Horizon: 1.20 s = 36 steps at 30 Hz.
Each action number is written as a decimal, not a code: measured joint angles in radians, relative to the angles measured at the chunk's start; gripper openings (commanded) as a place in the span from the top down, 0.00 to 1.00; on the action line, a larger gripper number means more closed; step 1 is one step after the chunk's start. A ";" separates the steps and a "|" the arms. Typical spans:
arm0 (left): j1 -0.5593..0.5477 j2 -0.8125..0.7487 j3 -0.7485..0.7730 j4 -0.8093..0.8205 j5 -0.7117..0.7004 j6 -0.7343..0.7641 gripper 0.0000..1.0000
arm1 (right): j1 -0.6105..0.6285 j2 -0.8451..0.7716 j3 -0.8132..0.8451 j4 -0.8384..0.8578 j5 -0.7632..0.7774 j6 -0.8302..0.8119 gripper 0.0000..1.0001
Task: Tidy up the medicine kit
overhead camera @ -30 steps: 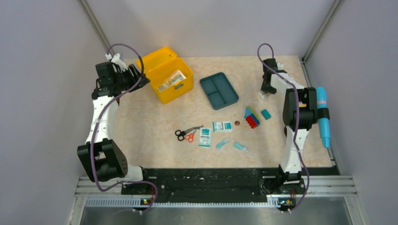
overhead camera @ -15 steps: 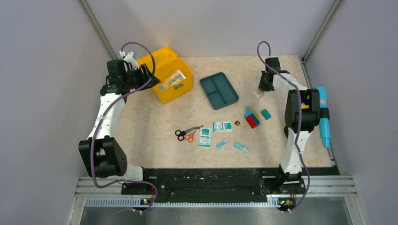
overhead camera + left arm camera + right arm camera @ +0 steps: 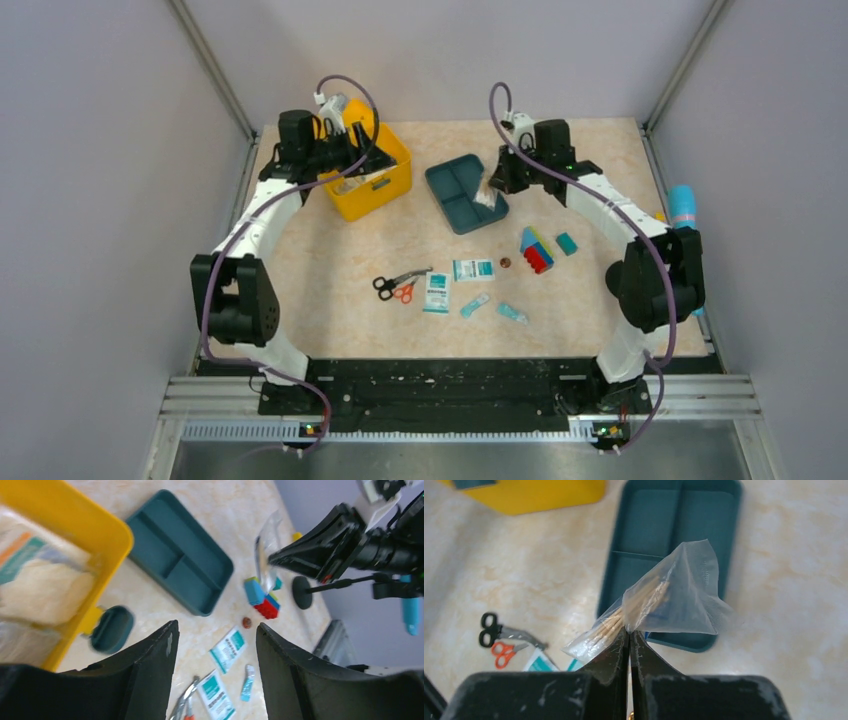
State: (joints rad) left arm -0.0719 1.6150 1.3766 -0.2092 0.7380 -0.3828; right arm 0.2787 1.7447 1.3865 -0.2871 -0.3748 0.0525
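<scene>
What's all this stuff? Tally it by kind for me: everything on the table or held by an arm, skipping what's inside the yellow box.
Yellow medicine kit: 1
Teal tray: 1
Clear bag held by right gripper: 1
Scissors: 2
White sachets: 2
Small blue packets: 2
Block stack: 1
Loose teal block: 1
Brown disc: 1
Yellow object: 1
Black stand with blue tube: 1
Total: 14

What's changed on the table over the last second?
The right end effector shut on the clear bag of wooden sticks and carried it left, over the teal tray. The left end effector swung right, over the medicine kit. Scissors, packets and blocks stayed put.
</scene>
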 measured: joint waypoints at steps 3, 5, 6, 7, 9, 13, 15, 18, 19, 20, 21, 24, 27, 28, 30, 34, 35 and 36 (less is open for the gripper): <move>-0.036 0.058 0.018 0.084 0.079 -0.075 0.35 | 0.062 -0.036 -0.033 0.045 -0.090 -0.058 1.00; -0.061 0.091 0.031 0.129 0.118 -0.109 0.35 | 0.097 -0.038 -0.032 0.076 -0.134 -0.089 1.00; -0.072 0.105 0.040 0.146 0.131 -0.118 0.35 | 0.113 -0.038 -0.032 0.087 -0.153 -0.102 1.00; -0.085 0.116 0.050 0.158 0.140 -0.126 0.35 | 0.126 -0.038 -0.031 0.094 -0.167 -0.112 1.00; -0.111 0.137 0.071 0.174 0.149 -0.135 0.36 | 0.143 -0.038 -0.030 0.107 -0.192 -0.122 1.00; -0.151 0.165 0.117 0.180 0.151 -0.132 0.37 | 0.166 -0.037 -0.014 0.127 -0.225 -0.123 1.00; -0.164 0.174 0.133 0.179 0.146 -0.122 0.37 | 0.172 -0.034 0.005 0.138 -0.237 -0.122 1.00; -0.177 0.183 0.154 0.166 0.133 -0.098 0.38 | 0.184 -0.033 0.021 0.161 -0.253 -0.120 1.00; -0.179 0.185 0.158 0.160 0.131 -0.092 0.38 | 0.188 -0.033 0.023 0.170 -0.258 -0.120 1.00; -0.183 0.190 0.163 0.155 0.127 -0.085 0.40 | 0.194 -0.033 0.024 0.176 -0.263 -0.120 1.00; -0.186 0.193 0.165 0.154 0.125 -0.081 0.43 | 0.200 -0.033 0.024 0.180 -0.267 -0.120 1.00; -0.194 0.210 0.171 0.145 0.117 -0.067 0.57 | 0.215 -0.032 0.024 0.184 -0.279 -0.119 1.00; -0.200 0.232 0.177 0.139 0.117 -0.062 0.78 | 0.224 -0.032 0.024 0.184 -0.282 -0.120 1.00; -0.202 0.238 0.177 0.136 0.118 -0.060 0.85 | 0.225 -0.032 0.024 0.184 -0.282 -0.119 1.00; -0.205 0.243 0.177 0.133 0.121 -0.061 0.99 | 0.225 -0.032 0.024 0.184 -0.279 -0.119 0.98; -0.209 0.243 0.177 0.135 0.121 -0.056 1.00 | 0.225 -0.031 0.024 0.177 -0.275 -0.114 0.57; -0.209 0.243 0.177 0.132 0.116 -0.055 1.00 | 0.225 -0.031 0.028 0.165 -0.274 -0.114 0.51; -0.208 0.243 0.177 0.129 0.110 -0.051 1.00 | 0.225 -0.031 0.030 0.156 -0.274 -0.120 0.48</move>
State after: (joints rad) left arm -0.2802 1.8580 1.5539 -0.0799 0.8478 -0.4343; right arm 0.5037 1.7134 1.4162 -0.1314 -0.6487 -0.0673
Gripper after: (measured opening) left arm 0.011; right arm 0.395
